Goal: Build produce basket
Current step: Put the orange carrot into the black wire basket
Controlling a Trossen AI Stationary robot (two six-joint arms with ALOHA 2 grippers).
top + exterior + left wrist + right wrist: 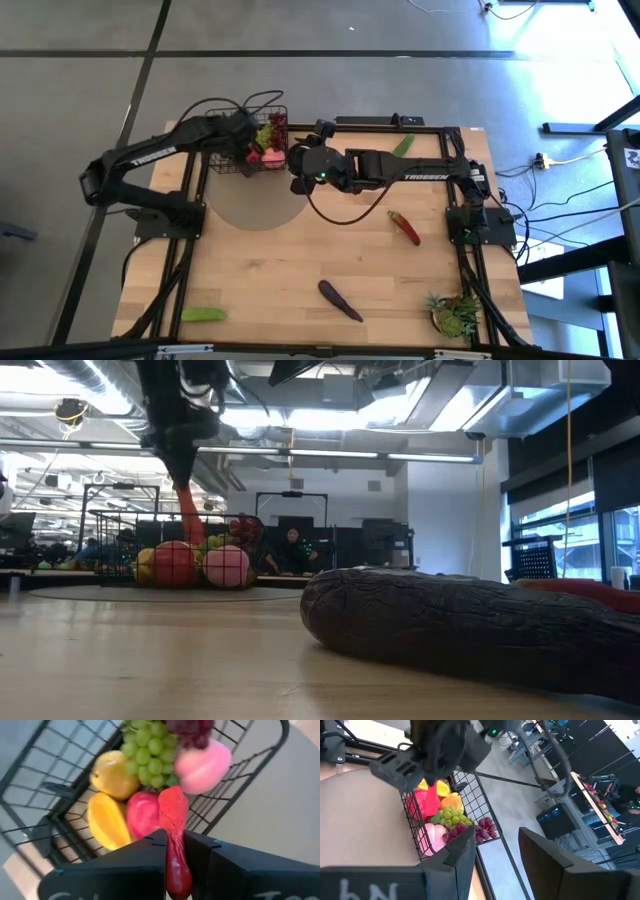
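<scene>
While the left hand hangs over the basket, each thing sits where the job wants it:

Left hand: the left hand (172,840) is pinching a red chili (173,835) by its stalk end, the pod pointing down into the basket so it can slip between the fruit already there.

Chili's aim: its tip hangs just above the red apple (142,815), with the pink peach (202,764) to one side and the orange mango (106,820) to the other; I judge it is about to be let go.

Basket: the basket (262,132) stands at the far edge of the desk (300,270), on a grey round mat (255,208), near the left arm's reach.

Contents: green grapes (150,752) and a yellow lemon (114,775) fill the back, so the gap left is narrow, which explains the upright hold.

Right hand: the right hand (300,170) waits just beside the basket with its fingers (455,855) spread and nothing between them, clear of the drop.

Still out: a second chili (404,226), an eggplant (340,299) and two cucumbers (203,314) (403,145) lie apart on the desk, so the basket is only partly built.

Not produce: a potted plant (455,312) stands at the near right corner, out of the way.
</scene>
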